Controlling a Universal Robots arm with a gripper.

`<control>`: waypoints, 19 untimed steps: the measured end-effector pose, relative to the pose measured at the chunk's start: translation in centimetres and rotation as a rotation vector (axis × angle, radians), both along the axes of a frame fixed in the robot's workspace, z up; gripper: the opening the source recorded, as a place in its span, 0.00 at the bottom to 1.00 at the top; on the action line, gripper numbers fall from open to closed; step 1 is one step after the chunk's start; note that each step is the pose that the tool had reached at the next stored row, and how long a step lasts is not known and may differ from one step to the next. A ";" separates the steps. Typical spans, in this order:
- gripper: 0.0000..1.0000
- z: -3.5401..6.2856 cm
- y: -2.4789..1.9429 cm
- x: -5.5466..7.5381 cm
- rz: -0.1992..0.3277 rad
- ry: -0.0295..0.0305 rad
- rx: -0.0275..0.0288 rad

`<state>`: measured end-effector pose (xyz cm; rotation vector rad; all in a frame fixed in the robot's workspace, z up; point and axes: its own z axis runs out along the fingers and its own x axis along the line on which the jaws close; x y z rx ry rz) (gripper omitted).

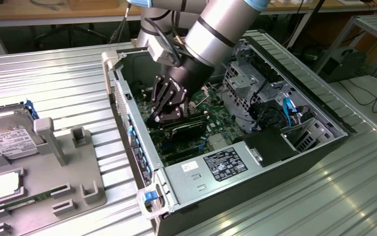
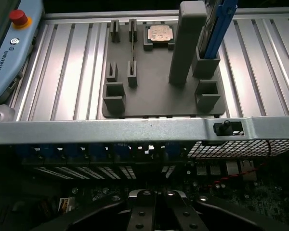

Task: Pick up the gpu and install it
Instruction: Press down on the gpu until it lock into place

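- the black two-fingered gripper [image 1: 164,117] on the silver and grey robot arm [image 1: 215,29] is reaching down into the open black and silver computer case [image 1: 241,162], its fingers clenched together.
- the gpu, a thin card with a dark face [image 1: 187,132], is sitting just below and beside the fingertips, standing on the green motherboard [image 1: 225,125]; whether the fingers are touching it cannot be told.
- in the wrist view the closed black fingers [image 2: 154,211] are pointing toward the case's silver metal wall [image 2: 135,131], with the dark board beneath them.
- beyond that wall from the gripper, a grey plastic parts holder [image 2: 154,91] is lying on the ribbed metal table [image 2: 72,72], carrying a square silver processor chip [image 2: 159,34].
- in the exterior view a boxy silver hard drive with a white label [image 1: 8,135] is standing in the holder, well apart from the gripper.
- a silver-grey power supply with a white sticker [image 1: 225,164] is sitting in the case near the gripper.
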<state>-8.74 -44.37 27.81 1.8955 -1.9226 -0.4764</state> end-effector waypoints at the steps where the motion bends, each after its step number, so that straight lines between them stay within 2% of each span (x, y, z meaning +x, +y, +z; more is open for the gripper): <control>1: 0.11 0.01 0.00 0.1 0.000 0.0060 0.0000; 3: 0.11 0.02 -0.02 0.2 -0.002 0.0184 0.0002; 5: 0.11 0.03 -0.12 0.3 -0.002 0.0369 0.0001; 7: 0.11 0.02 -0.28 0.3 -0.003 0.0511 0.0003; 11: 0.11 0.03 -0.78 0.4 -0.003 0.0747 0.0024; 14: 0.11 0.02 -0.90 0.5 -0.003 0.0855 0.0031; 16: 0.11 0.00 -0.90 0.5 -0.003 0.0881 0.0030; 19: 0.11 -0.12 -0.90 0.5 -0.003 0.0883 0.0030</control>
